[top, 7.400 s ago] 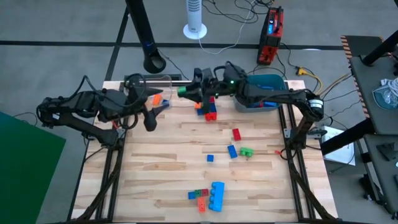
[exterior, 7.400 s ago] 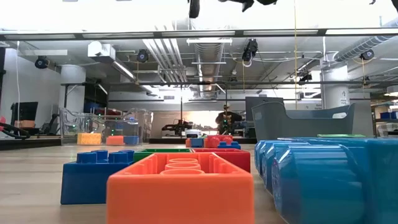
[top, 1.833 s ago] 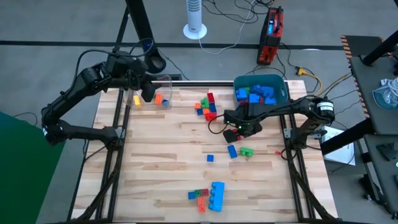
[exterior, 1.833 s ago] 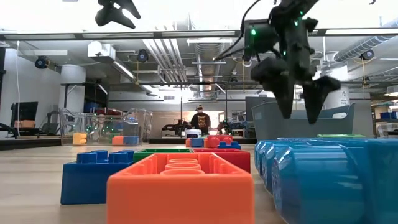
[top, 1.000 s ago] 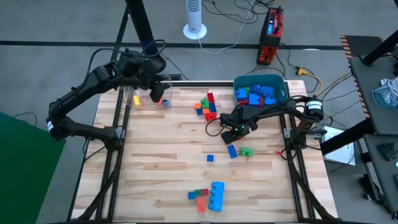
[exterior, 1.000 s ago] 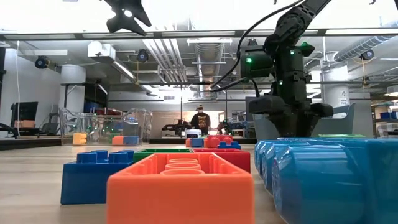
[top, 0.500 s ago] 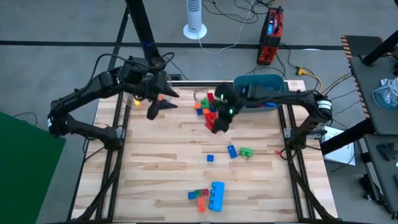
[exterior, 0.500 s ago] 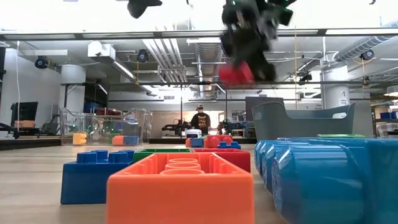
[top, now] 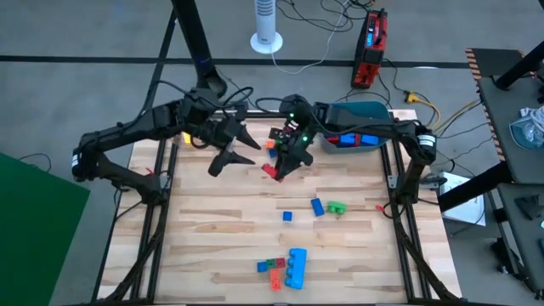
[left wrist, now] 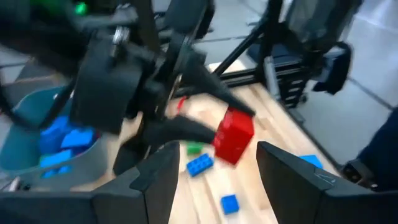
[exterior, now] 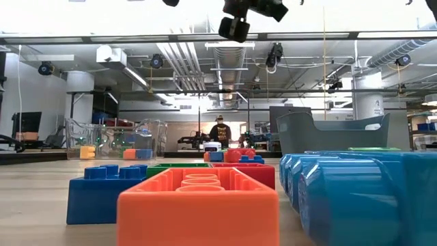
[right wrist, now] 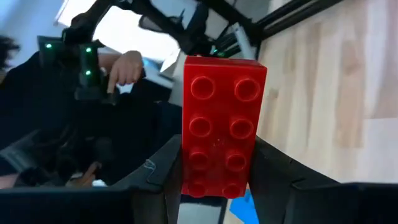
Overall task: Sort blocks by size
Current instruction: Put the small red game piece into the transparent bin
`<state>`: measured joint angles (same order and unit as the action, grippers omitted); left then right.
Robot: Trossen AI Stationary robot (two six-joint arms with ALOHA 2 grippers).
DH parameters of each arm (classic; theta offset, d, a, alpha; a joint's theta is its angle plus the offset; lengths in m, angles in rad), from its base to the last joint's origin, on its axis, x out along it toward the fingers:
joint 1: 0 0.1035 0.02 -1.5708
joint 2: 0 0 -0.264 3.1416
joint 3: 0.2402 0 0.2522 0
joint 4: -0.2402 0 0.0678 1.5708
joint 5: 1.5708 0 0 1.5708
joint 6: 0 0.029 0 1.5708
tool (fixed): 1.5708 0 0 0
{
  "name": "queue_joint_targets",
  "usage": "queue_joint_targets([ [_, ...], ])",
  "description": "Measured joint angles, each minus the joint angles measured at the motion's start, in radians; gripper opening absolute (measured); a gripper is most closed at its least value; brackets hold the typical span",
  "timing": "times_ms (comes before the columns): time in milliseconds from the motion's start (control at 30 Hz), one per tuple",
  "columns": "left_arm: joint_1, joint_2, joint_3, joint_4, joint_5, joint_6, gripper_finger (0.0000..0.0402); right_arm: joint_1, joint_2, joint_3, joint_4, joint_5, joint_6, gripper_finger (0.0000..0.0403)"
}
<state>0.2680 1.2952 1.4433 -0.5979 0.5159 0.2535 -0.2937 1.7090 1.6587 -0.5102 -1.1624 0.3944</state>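
The right gripper (top: 274,171) is pinching a red block (right wrist: 220,124) between its fingers, holding it above the table's (top: 221,246) far middle. The left gripper (top: 229,153) is hovering just beside it, fingers spread wide and empty. The teal tub (top: 374,115) at the far right edge is holding blue and red blocks — too hidden by the arm to count. Eight loose blocks are lying on the near half: two blue (top: 317,206) and one green (top: 337,206) mid-table, and a blue-red-green-orange cluster (top: 285,267) at the near edge.
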Motion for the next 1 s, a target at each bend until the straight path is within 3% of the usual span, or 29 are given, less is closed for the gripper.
queue_joint_targets([
  [367, -0.006, 0.048, 0.0, 0.046, 0.102, -0.002, 0.0201, 0.001, 0.082, 0.132, 0.0, -0.043, -0.002, 0.0132],
  [733, -0.02, 0.078, 0.0, 0.05, 0.125, -0.003, 0.0199, -0.001, 0.12, 0.214, 0.005, -0.051, 0.001, 0.0132],
  [1000, -0.029, 0.078, 0.0, 0.057, 0.12, -0.002, 0.0139, -0.001, 0.12, 0.214, 0.007, -0.053, -0.001, 0.0132],
])
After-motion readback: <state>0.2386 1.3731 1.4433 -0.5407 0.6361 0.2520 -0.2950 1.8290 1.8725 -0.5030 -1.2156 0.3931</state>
